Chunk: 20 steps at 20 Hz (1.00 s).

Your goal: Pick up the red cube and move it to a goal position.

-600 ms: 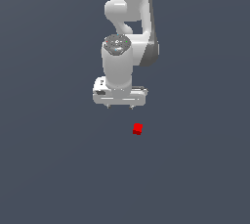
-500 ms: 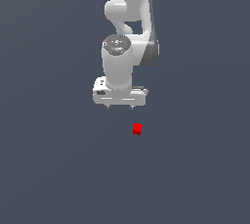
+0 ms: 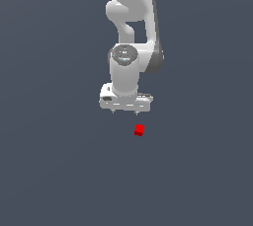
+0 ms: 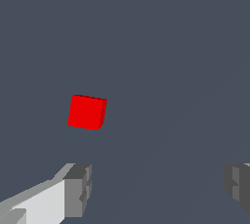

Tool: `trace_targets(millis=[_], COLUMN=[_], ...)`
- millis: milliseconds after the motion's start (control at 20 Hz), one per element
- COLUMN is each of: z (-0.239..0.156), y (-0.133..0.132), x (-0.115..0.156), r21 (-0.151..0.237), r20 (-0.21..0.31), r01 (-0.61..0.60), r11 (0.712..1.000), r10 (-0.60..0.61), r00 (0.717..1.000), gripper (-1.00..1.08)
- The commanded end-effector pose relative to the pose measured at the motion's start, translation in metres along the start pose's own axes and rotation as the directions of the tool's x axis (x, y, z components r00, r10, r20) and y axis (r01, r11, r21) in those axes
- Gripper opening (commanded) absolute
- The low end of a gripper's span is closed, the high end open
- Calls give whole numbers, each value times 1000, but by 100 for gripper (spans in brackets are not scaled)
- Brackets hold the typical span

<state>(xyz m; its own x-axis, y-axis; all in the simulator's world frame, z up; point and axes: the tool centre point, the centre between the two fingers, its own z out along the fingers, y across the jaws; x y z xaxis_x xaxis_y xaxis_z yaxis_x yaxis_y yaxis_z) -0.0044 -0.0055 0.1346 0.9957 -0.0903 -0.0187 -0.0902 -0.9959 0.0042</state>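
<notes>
The red cube is a tiny bright red block lying on the dark grey floor. In the exterior view it sits just below and slightly toward the view's right of my white gripper. The gripper points down, its two short fingertips spread wide apart, and it holds nothing. In the wrist view the red cube lies ahead of the fingers, off toward one finger rather than centred between them. The gripper is open and apart from the cube.
The white arm rises behind the gripper toward the top of the exterior view. The dark grey floor is plain all around. No goal marker shows.
The arm and gripper have moved slightly down and toward the view's right since the earlier frames; the cube has not moved.
</notes>
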Motion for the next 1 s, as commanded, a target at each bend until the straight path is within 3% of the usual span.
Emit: trace_targets(millis=[0, 500, 950], z=[14, 84, 112], y=[-9, -53, -71], x=[2, 17, 27], r21=[1, 5, 7], r20=[-1, -13, -18], r01=[-19, -120, -161], r11=[1000, 993, 987], r10=[19, 120, 161], r00=[1000, 993, 987], gripper=[100, 100, 100])
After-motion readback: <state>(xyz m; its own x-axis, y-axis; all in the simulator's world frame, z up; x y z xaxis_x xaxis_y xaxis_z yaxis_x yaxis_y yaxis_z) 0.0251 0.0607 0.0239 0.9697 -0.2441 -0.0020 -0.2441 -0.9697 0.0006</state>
